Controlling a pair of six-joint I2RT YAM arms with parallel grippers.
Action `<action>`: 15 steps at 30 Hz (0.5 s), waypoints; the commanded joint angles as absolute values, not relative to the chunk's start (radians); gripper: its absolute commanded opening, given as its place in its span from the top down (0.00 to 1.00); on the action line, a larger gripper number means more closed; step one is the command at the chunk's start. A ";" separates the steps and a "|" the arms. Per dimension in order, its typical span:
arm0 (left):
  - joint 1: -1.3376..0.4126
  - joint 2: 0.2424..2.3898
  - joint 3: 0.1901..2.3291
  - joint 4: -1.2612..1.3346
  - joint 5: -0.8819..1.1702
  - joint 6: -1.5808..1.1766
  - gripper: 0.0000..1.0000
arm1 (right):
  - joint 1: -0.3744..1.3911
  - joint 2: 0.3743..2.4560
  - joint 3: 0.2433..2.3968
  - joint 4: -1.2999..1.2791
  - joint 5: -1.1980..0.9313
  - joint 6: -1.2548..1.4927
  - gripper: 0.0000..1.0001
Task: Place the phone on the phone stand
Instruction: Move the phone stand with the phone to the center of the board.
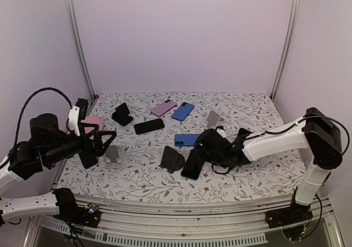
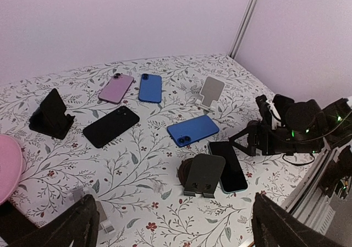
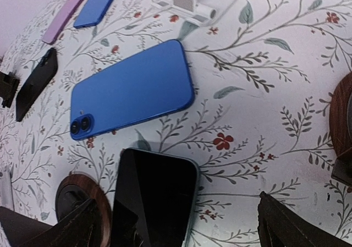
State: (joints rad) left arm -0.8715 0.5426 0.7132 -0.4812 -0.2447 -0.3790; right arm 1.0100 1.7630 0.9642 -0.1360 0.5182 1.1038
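Black phone [image 3: 155, 195] lies beneath open right claw [image 3: 176, 217].

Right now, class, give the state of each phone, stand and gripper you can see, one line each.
lilac phone, flat, back up
far blue phone, flat, back up
black phone, flat
near blue phone, flat, back up
dark-screen phone, flat, screen up
white stand, empty
black stand, empty
dark grey stand, empty
small grey stand, empty
left gripper, jaws open, empty
right gripper, jaws open, empty
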 commanded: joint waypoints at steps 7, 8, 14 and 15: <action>-0.858 0.549 0.701 -0.481 -0.247 -0.385 0.03 | 0.978 1.864 1.017 -0.273 0.590 1.279 0.01; -0.858 0.549 0.701 -0.481 -0.246 -0.385 0.03 | 0.977 1.864 1.012 -0.274 0.597 1.288 0.01; -0.858 0.553 0.701 -0.480 -0.242 -0.383 0.03 | 0.947 1.882 1.008 -0.275 0.608 1.296 0.01; -0.858 0.554 0.701 -0.480 -0.243 -0.383 0.03 | 0.942 1.884 1.006 -0.275 0.608 1.295 0.01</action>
